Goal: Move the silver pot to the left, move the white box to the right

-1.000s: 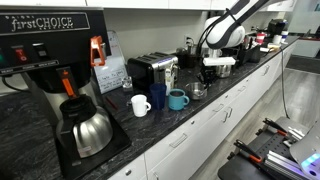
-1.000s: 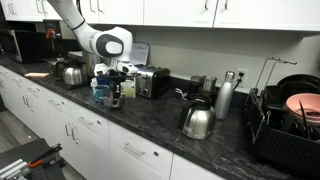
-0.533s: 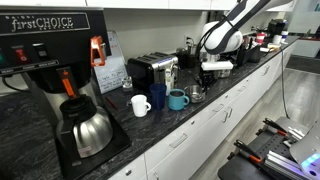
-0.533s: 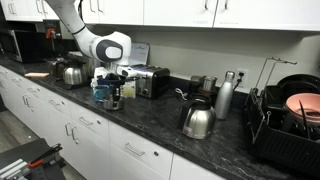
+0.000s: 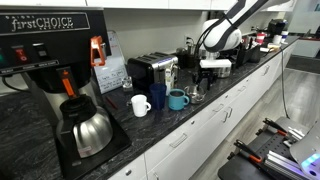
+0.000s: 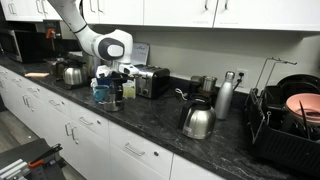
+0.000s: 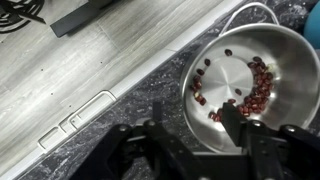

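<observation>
The gripper [image 7: 193,118] hangs over the near rim of the silver pot [image 7: 240,75] with its jaws spread wide and nothing clamped between them. In the wrist view, one finger [image 7: 232,118] reaches down inside the bowl and the other stands outside it over the dark speckled counter [image 7: 150,85], so the pot's wall runs through the gap. Most of the pot lies ahead of the jaws, on the inner finger's side, and small dark red pieces [image 7: 258,90] lie scattered across its floor. A metal loop handle curves out from the pot's far rim. On the outer finger's side the counter edge gives way to a pale cabinet front [image 7: 90,60] with a bar handle [image 7: 75,118]. In an exterior view, a blue mug [image 5: 177,99] stands just beside the pot and gripper. A white mug [image 5: 140,104] stands beyond it, and a toaster [image 5: 150,68] sits behind them near the wall.
</observation>
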Controlling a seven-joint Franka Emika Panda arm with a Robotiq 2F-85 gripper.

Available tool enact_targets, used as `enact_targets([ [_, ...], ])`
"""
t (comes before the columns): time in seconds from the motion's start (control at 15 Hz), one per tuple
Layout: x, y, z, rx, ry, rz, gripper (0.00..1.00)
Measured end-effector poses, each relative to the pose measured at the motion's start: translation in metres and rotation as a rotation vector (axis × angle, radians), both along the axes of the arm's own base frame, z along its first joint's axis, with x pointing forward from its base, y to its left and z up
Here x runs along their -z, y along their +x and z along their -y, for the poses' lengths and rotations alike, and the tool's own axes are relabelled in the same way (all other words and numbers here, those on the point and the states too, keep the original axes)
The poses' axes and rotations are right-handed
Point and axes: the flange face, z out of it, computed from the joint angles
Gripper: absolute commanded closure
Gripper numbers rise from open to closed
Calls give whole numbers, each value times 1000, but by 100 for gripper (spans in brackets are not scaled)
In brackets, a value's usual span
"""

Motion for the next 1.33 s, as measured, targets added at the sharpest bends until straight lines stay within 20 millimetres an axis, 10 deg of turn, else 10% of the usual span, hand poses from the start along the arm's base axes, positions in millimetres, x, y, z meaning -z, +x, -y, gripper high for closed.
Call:
enact_targets([
  [0.53, -56, 33, 19, 49, 21, 50, 0],
  [1.33, -73, 41, 4, 54, 30, 114, 0],
])
